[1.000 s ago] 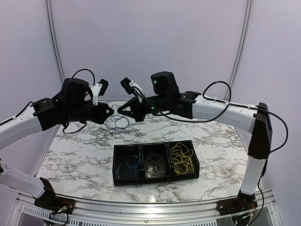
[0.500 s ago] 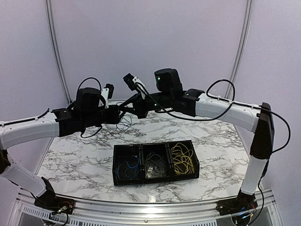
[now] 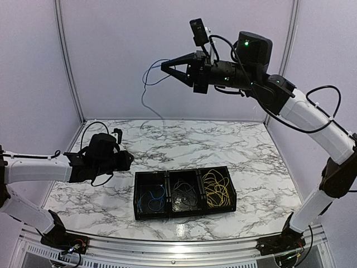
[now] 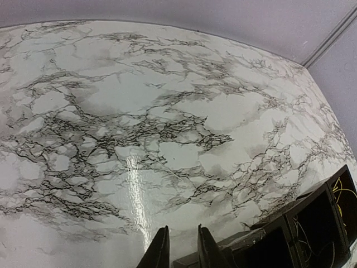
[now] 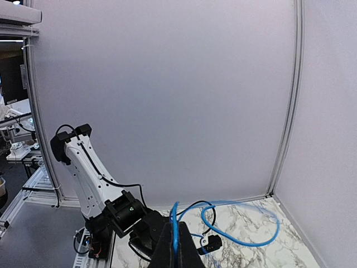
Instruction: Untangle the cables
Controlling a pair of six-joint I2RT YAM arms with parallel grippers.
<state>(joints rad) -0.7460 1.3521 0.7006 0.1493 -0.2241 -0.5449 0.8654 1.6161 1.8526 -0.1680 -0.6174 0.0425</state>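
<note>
With blue cable (image 5: 175, 218) pinched in right gripper (image 3: 164, 66), lower slowly into left box of tray (image 3: 136, 196). Left gripper (image 4: 182, 233) narrow, empty.

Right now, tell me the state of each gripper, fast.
Left gripper: slightly open, holding nothing.
Right gripper: closed on the blue cable, held up in the air.

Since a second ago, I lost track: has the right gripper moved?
Yes. The right gripper, shut on the blue cable, has risen high above the black tray.
</note>
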